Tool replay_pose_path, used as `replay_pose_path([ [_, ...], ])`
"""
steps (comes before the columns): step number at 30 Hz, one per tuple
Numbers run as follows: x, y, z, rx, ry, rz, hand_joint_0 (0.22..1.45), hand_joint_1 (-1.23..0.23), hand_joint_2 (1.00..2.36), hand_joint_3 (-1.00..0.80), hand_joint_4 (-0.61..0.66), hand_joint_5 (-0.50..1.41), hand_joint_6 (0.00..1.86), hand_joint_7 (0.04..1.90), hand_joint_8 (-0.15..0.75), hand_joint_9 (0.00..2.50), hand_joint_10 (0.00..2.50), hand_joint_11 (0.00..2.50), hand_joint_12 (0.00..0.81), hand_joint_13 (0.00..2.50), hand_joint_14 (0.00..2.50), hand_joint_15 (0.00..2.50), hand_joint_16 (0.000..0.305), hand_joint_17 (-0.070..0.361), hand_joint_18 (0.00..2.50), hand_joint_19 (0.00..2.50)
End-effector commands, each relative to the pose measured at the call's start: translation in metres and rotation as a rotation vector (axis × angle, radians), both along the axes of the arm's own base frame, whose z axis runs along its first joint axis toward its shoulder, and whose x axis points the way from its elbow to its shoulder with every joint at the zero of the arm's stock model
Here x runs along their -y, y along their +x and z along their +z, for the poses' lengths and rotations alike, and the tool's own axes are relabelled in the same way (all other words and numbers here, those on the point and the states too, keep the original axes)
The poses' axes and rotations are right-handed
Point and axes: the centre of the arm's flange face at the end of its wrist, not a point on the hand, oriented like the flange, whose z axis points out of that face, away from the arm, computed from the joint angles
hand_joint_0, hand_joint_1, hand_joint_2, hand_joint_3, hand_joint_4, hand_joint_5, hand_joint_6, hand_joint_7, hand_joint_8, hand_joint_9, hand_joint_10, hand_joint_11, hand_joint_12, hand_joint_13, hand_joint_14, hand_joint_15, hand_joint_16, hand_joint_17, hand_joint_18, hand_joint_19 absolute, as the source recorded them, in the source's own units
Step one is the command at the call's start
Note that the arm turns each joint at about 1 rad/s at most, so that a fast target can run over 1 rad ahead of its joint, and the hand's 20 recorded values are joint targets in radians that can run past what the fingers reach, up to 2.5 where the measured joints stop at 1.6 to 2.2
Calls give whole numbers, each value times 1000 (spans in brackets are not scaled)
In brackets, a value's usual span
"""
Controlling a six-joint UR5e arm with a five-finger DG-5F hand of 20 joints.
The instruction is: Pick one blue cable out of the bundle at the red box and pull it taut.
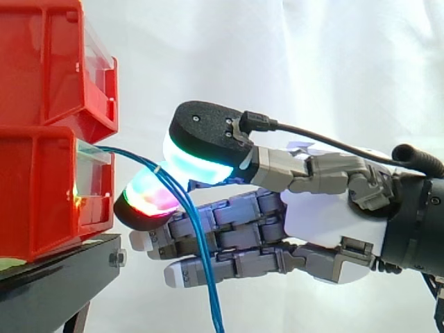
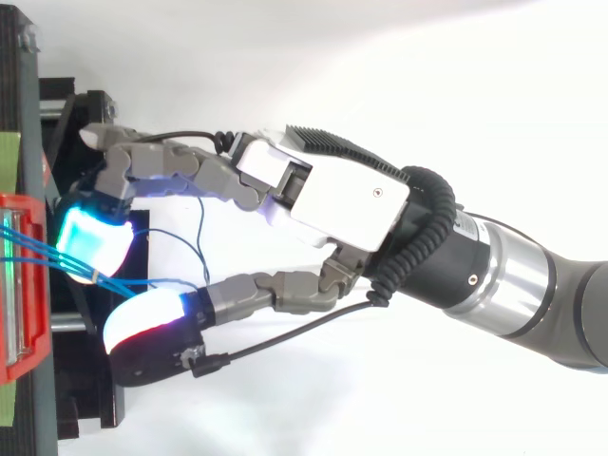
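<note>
Several thin blue cables (image 1: 201, 257) come out of the front of the lower red box (image 1: 35, 194), arch to the right and hang down past the frame's bottom edge. My hand (image 1: 326, 215) reaches in from the right at the height of that arch. Two glowing pads, a cyan-green one (image 1: 198, 166) above and a red-magenta one (image 1: 149, 198) below, close on the cables just outside the box. From above, the cables (image 2: 38, 249) run from the box (image 2: 14, 285) in between the cyan pad (image 2: 90, 237) and the white pad (image 2: 142, 318). The other fingers lie nearly straight under the cables.
A second red bin (image 1: 41, 62) sits stacked on the lower one. Both rest on a black stand (image 1: 62, 270) at the left. A white curtain fills the background. One thin blue cable (image 2: 201, 242) loops loosely under the palm (image 2: 351, 195).
</note>
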Motion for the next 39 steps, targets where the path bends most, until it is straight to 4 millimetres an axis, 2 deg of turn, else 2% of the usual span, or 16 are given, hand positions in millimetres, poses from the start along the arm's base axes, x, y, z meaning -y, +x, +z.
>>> replay_pose_path([
  [1,-1,1,3,-5,0,-2,579,-732,1002,-482,335,-117,502,1205,365,356,5,253,419,268,0,41,62,139,409,210],
  [24,-8,0,1,-18,-8,-33,597,-768,1003,-466,324,-117,502,1223,362,363,6,255,414,279,0,33,61,137,432,201],
  [25,-8,1,-9,-28,-9,-31,597,-767,1003,-467,325,-116,502,1217,362,364,6,248,414,279,0,38,61,137,433,201],
  [27,-8,1,-11,-25,-4,-28,596,-766,1003,-466,334,-116,502,1216,362,364,6,248,414,279,1,40,61,137,433,202],
  [28,-7,3,-20,-27,-2,-29,595,-763,1003,-463,334,-116,502,1216,363,365,5,248,414,280,2,41,61,137,433,201],
  [39,-6,6,-14,-24,31,-18,592,-721,1004,-443,339,-115,502,1214,368,378,8,244,416,289,0,38,61,137,447,212],
])
